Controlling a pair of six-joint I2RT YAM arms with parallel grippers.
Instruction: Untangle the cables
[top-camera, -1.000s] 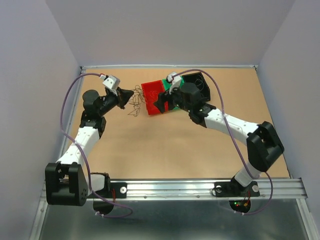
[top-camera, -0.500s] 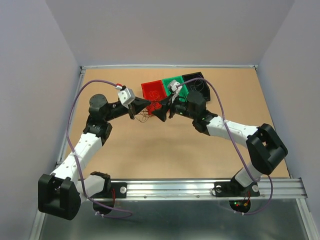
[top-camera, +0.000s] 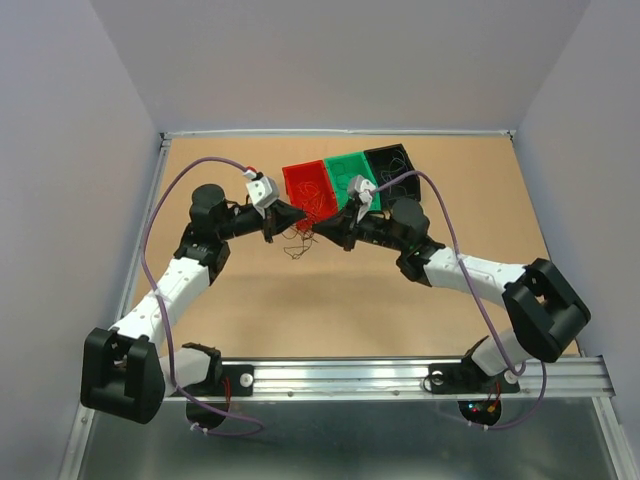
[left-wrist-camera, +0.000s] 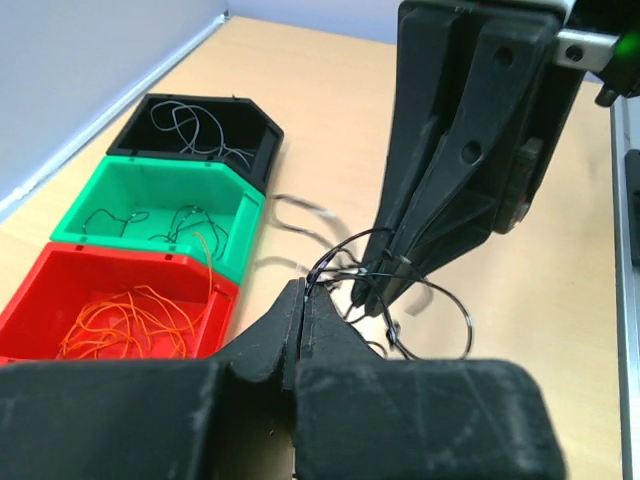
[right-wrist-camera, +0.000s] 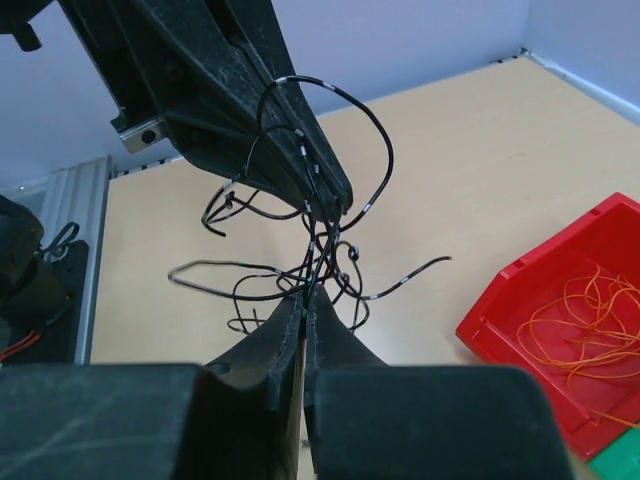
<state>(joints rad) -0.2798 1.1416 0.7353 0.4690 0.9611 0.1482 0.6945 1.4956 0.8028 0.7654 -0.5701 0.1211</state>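
The cables (top-camera: 297, 243) are a small wiry clump of thin black wires hanging between my two grippers, in front of the red bin. My left gripper (top-camera: 302, 220) is shut on black strands at its tips (left-wrist-camera: 303, 291). My right gripper (top-camera: 319, 231) faces it tip to tip and is shut on strands of the same clump (right-wrist-camera: 307, 296). In the left wrist view the wire loops (left-wrist-camera: 432, 305) curl under the right gripper's fingers (left-wrist-camera: 430, 200). In the right wrist view the tangle (right-wrist-camera: 300, 235) spreads below the left gripper's fingers (right-wrist-camera: 290, 140).
Three bins stand in a row behind the grippers: a red bin (top-camera: 287, 185) with orange wires, a green bin (top-camera: 345, 159) with dark wires, and a black bin (top-camera: 386, 150) with thin wires. Lilac cables loop along both arms. Walls enclose the table's far, left and right sides.
The left gripper has moved right and toward the front, and the right gripper toward the front, until they meet over the clump. The right gripper has shut on the black wires. The left gripper stays shut on them.
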